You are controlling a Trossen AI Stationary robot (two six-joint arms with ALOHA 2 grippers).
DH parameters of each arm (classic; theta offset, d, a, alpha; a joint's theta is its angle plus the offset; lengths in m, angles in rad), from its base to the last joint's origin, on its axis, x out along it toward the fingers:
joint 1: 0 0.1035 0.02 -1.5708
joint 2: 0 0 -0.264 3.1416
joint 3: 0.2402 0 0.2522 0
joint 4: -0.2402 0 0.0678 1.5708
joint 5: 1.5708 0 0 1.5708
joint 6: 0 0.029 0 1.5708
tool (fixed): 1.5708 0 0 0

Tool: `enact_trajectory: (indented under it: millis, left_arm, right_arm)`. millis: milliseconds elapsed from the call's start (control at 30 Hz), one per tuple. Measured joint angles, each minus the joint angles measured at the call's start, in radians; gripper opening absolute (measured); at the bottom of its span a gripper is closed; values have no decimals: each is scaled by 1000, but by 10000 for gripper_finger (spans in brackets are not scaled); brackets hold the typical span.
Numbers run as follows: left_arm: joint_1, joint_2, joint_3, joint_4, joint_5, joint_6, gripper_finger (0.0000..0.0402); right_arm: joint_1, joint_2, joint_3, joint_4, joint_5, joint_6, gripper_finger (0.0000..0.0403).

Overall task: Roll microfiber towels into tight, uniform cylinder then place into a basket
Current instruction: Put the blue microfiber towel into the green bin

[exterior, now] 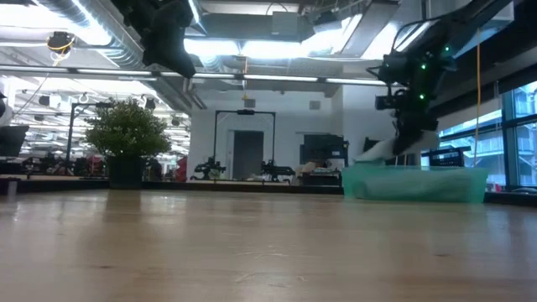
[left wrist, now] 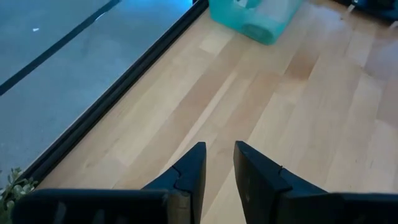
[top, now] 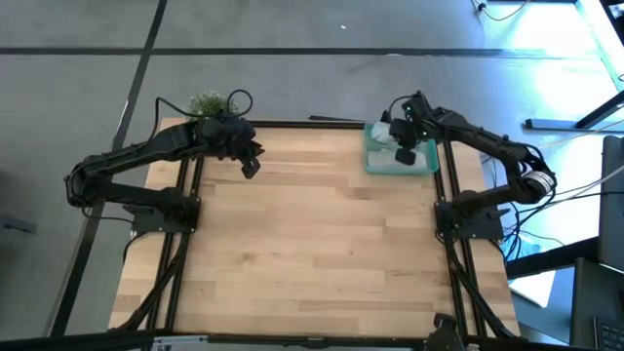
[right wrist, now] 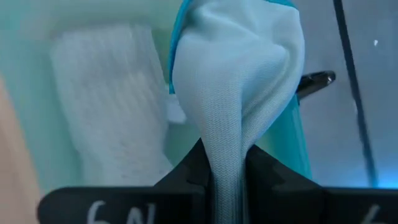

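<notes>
Far left corner of the table (top: pixel 312 253): potted plant (top: pixel 206 102). Beside it, the left gripper (top: pixel 251 168) hangs above the bare wood, its fingers (left wrist: pixel 186 180) parted by a narrow gap with nothing between them. Far right corner: the teal basket (top: pixel 375 161) sits flat on the table. A rolled pale towel (right wrist: pixel 106 99) lies inside it. Directly over the basket, the right gripper (right wrist: pixel 227 180) is clamped on a fold of the light blue towel (right wrist: pixel 242 81), which bulges past the fingertips and hangs over the basket's interior, next to the rolled towel.
</notes>
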Motion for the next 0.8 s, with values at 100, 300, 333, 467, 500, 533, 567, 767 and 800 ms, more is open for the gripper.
enact_trajectory:
  millis: [100, 300, 333, 467, 500, 533, 567, 767, 800]
  left_arm:
    - [0, 0, 0, 1, 0, 0, 78]
    - [0, 0, 0, 1, 0, -3, 78]
    - [0, 0, 0, 1, 0, -3, 78]
    - [0, 0, 0, 1, 0, -3, 78]
    - [0, 0, 0, 1, 2, -3, 78]
    - [0, 0, 0, 1, 8, -3, 78]
    - [0, 0, 0, 1, 10, -3, 78]
    - [0, 0, 0, 1, 11, -1, 78]
    - [0, 0, 0, 1, 12, 0, 78]
  right_arm:
    - [-34, 25, -2, 3, 17, -93, 50]
    - [-66, 113, -2, 30, -33, -190, 50]
    - [-67, 130, -2, 35, -33, -191, 50]
    - [-67, 191, 2, 28, -35, -186, 50]
    - [-67, 204, 3, 28, -36, -183, 50]
    - [-67, 217, 3, 28, -37, -183, 50]
    - [-67, 227, 3, 28, -37, -183, 51]
    - [-67, 255, 4, 34, -37, -168, 55]
    - [-67, 255, 4, 34, -37, -168, 55]
